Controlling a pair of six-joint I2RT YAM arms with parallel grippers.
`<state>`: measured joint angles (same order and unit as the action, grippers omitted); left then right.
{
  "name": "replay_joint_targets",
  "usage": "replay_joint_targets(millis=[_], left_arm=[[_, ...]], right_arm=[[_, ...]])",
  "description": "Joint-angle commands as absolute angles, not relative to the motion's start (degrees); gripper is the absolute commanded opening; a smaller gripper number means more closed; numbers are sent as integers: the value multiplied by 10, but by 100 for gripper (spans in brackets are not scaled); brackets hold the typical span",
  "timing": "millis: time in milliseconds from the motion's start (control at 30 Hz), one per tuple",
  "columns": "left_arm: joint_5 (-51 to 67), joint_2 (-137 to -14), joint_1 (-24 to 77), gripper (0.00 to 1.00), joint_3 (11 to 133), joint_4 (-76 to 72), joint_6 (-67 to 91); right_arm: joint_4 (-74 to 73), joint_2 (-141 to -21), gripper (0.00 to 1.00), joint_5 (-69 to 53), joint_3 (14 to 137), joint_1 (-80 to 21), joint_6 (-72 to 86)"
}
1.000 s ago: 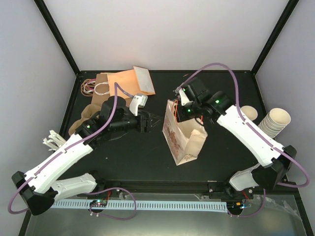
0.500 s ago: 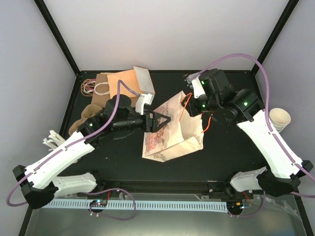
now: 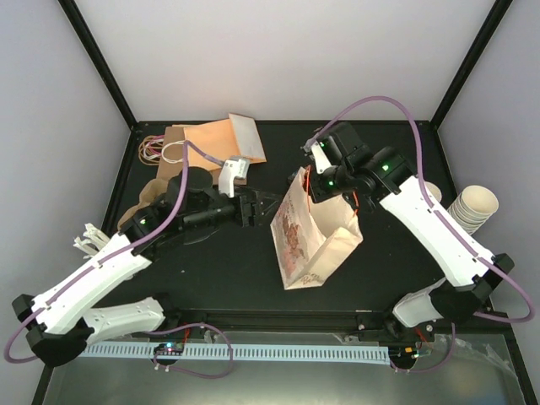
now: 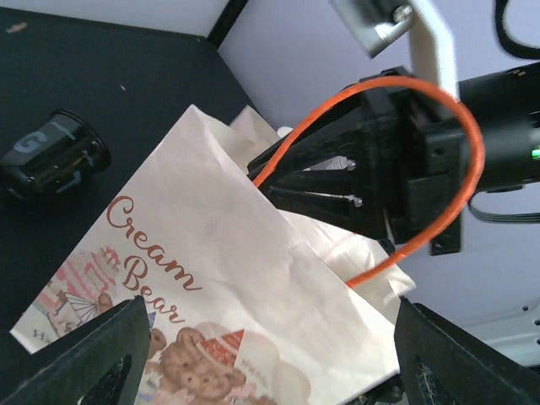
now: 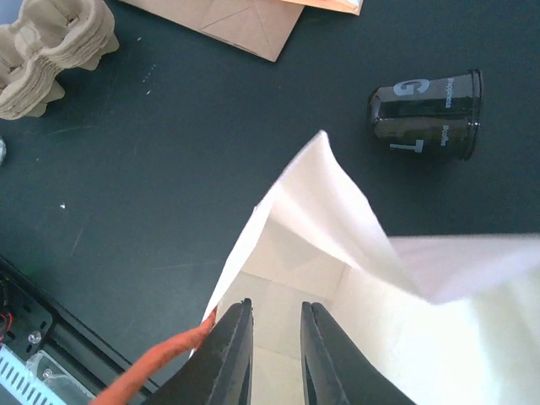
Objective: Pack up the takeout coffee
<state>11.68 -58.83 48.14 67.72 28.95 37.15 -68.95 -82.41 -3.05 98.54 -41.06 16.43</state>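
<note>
Flat brown paper bags (image 3: 215, 139) lie at the table's (image 3: 228, 270) far-left corner; moulded pulp carriers (image 3: 148, 198) near its left edge; stacked cream cups (image 3: 474, 207) at its right edge.

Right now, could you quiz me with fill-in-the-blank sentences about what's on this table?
The print on the paper bag reads Cream ____.
Its looped handle is ____ in colour.
The dark cup lies on its ____.
The left claw has its jaws standing ____.
Missing words: Bear; orange; side; open.
</note>
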Motion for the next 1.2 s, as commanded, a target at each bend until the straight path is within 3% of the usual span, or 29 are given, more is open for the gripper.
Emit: replay_joint_targets(millis=[0,100,400,700,1167], left_arm=[[62,-553,483,86,671,318,364],[39,-543,481,99,668,339,359],[40,-481,437,99,586,302,397],[101,-516,435,99,601,311,383],[179,-533,450,95,609,250,456]], right_arm=[[-666,-843,20,-44,981,-410,166],[-664,-850,20,-40,977,-411,167],[-695,-879,20,49,975,-445,167],[-748,-905,18,174,987,-471,174],[-780,-878,21,109,1131,-471,145]])
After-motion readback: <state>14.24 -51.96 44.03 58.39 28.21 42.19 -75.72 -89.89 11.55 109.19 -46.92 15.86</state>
